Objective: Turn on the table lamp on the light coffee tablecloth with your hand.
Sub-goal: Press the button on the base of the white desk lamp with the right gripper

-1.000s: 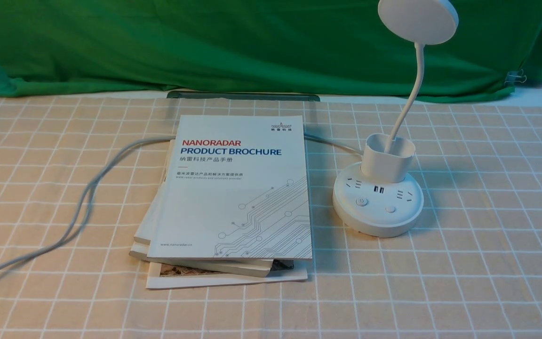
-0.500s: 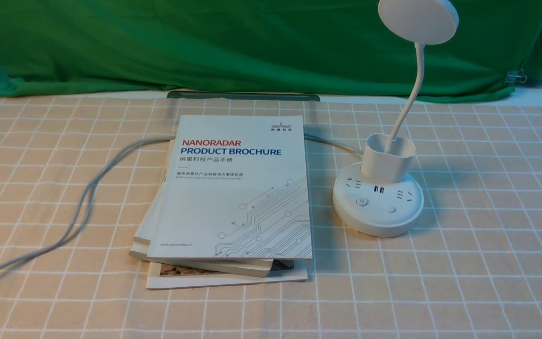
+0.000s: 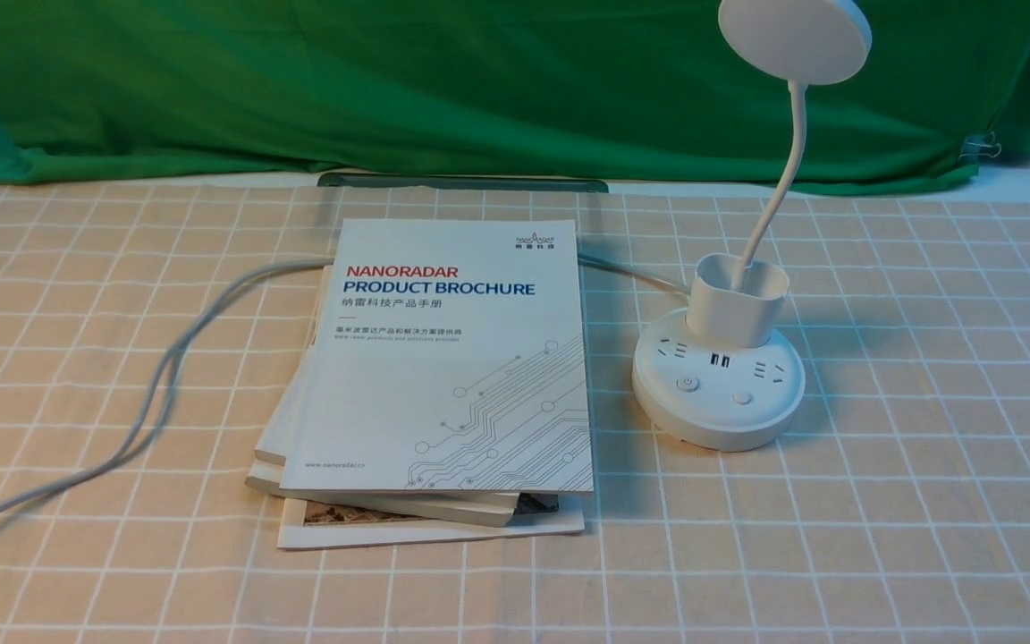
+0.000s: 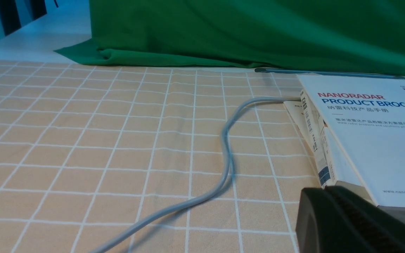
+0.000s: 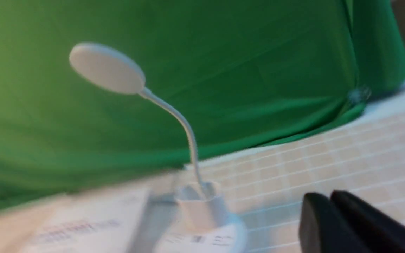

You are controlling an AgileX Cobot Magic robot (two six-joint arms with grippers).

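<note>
Your right gripper (image 5: pixel 329 202) was pinched closed and empty, so you needed its tip squarely on a base button of the table lamp (image 3: pixel 737 304), which stood on the light coffee tablecloth (image 3: pixel 926 501) beside the brochures (image 3: pixel 452 358).

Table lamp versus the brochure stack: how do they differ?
The table lamp stands upright and tall; the brochure stack lies flat and low. The lamp is plain white; the stack's top cover bears printed text and a circuit pattern. Both rest on the light coffee tablecloth.
</note>
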